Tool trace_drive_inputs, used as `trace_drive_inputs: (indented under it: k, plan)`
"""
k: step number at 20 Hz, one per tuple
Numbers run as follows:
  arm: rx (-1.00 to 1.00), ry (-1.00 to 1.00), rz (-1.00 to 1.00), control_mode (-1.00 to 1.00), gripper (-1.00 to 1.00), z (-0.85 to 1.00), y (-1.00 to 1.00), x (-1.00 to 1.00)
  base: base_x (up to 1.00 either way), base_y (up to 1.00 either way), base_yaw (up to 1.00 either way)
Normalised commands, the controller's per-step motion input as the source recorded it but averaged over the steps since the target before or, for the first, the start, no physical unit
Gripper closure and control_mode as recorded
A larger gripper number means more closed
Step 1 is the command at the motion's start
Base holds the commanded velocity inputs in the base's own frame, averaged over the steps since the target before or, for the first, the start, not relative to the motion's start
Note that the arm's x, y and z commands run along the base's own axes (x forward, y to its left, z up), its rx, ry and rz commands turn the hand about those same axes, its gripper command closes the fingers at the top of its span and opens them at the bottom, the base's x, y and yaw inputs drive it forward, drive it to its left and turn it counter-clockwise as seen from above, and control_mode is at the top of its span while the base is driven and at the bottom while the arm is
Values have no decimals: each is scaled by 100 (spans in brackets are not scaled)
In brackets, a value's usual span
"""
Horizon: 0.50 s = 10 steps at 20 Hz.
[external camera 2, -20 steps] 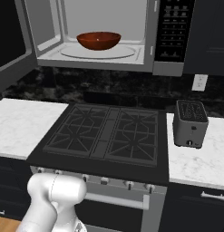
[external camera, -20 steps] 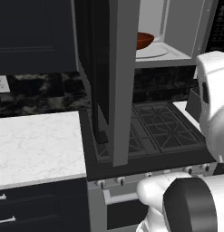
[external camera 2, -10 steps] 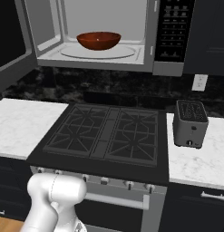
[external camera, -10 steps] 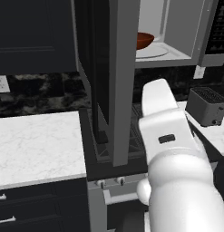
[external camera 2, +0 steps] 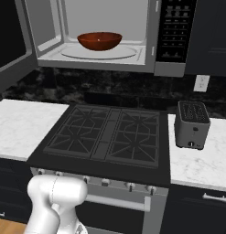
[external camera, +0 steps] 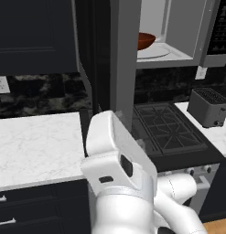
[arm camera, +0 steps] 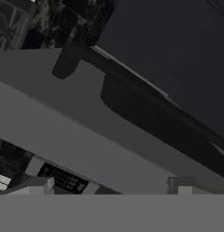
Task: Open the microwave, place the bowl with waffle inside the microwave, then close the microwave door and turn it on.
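Right base view, microwave [external camera 2: 105, 34]: mounted above the stove [external camera 2: 107, 137]; cavity exposed, button panel [external camera 2: 176, 29] on its right side.
Door [external camera: 125, 59]: swung fully open toward the left; in the left base view it stands edge-on as a tall grey slab with dark glass behind. Hand view shows its grey frame [arm camera: 86, 136] close up, with the black handle bar [arm camera: 145, 97] running diagonally across.
Arm [external camera: 119, 169]: raised in front of the counter [external camera: 36, 141], just below and beside the open door.
Bowl [external camera 2: 99, 40]: already inside, resting on the turntable [external camera 2: 98, 51], roughly centred. Waffle: not discernible inside the bowl from these angles.
Toaster [external camera 2: 192, 124]: on the right counter, well apart from the work area.
Gripper [arm camera: 113, 188]: tips near the door frame; whether the fingers are spread or closed cannot be told, and nothing is seen between them.
Step in hand (judged): close the door; placement appears complete.
Method: push on the outer face of the door near its free edge, where leverage about the hinge is best. Follow the door's arc instead of pressing in a straight line.
Caution: keep the push steady so the bowl does not shift on the turntable. Keep the arm's elbow clear of the door's sweep.
Finish: press until the door sits flush with the frame, then move to the button panel.
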Motion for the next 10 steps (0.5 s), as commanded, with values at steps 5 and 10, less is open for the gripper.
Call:
trace_drive_inputs:
  k: [5, 10]
  plan:
    - [0, 1, -7, -100, -100, 0, 65, -15, 0, 0, 0]
    - [0, 1, -7, -100, -100, 0, 63, -11, 0, 0, 0]
